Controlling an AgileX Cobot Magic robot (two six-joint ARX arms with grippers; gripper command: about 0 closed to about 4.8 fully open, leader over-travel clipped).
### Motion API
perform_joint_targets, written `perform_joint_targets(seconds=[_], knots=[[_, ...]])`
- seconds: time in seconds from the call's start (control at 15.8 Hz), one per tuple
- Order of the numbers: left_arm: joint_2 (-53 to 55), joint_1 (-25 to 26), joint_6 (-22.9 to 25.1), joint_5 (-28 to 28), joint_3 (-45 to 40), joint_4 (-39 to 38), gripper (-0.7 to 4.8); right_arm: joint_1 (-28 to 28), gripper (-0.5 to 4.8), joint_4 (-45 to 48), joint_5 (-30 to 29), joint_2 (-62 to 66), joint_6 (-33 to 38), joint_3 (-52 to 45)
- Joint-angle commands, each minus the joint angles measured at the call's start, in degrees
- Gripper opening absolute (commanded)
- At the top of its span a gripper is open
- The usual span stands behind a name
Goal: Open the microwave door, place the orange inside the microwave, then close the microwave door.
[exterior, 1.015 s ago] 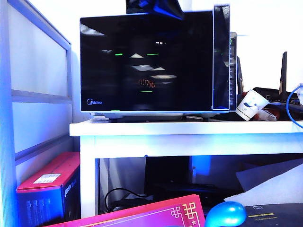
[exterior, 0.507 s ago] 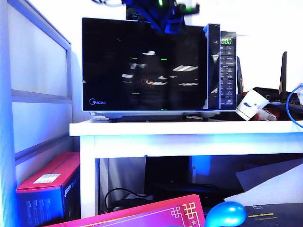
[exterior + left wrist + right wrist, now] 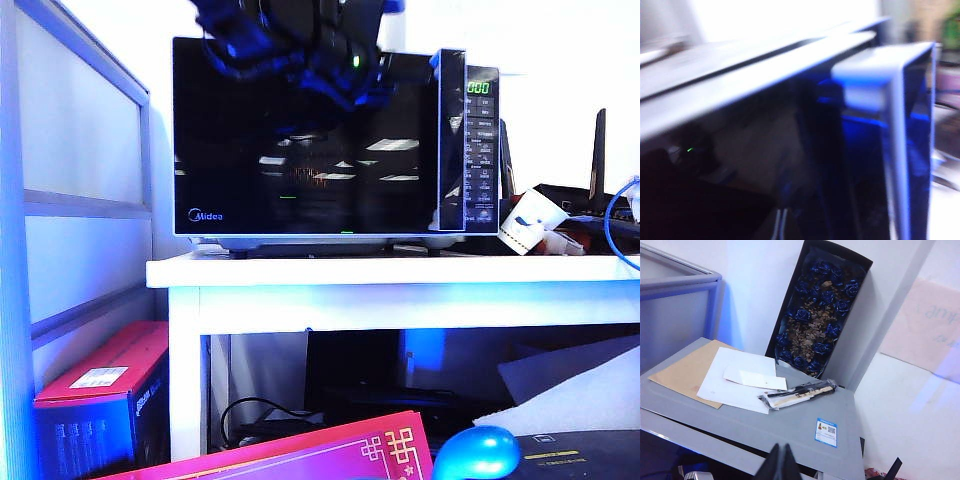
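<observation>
With the microwave door [image 3: 305,140] looking shut flush on the microwave [image 3: 480,140] atop the white counter [image 3: 400,272] and the orange unseen, the blurred left pincer [image 3: 345,65], its spread unreadable, may snag the door, while the right pincer [image 3: 780,462] sits pressed together, empty.

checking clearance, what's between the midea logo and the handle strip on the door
Exterior view: only glossy black glass of the door, with reflections; the left arm overlaps its top edge.

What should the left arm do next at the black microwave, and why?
Probably draw the left gripper, hanging by the top of the glossy black glass microwave door, away: the door looks flush shut, no orange in sight. The right gripper is shut above a grey surface.
</observation>
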Motion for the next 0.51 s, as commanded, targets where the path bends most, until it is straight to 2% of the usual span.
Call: perform_joint_targets(seconds=[0.06,0.32,0.51], knots=[[0.9,0.0,0.3,-2.2,0.3,4.8,0.24,0.1,-0.05,0.7,0.1,-0.4,0.2,0.2],[3.0,0.7,-0.4,-3.8,5.0,2.2,0.24,0.1,-0.05,0.6,0.1,-0.4,0.2,0.2],[4.6,1.6,-1.7,-4.9,12.3,-6.0,0.24,0.1,-0.05,0.6,0.1,-0.4,0.2,0.2]])
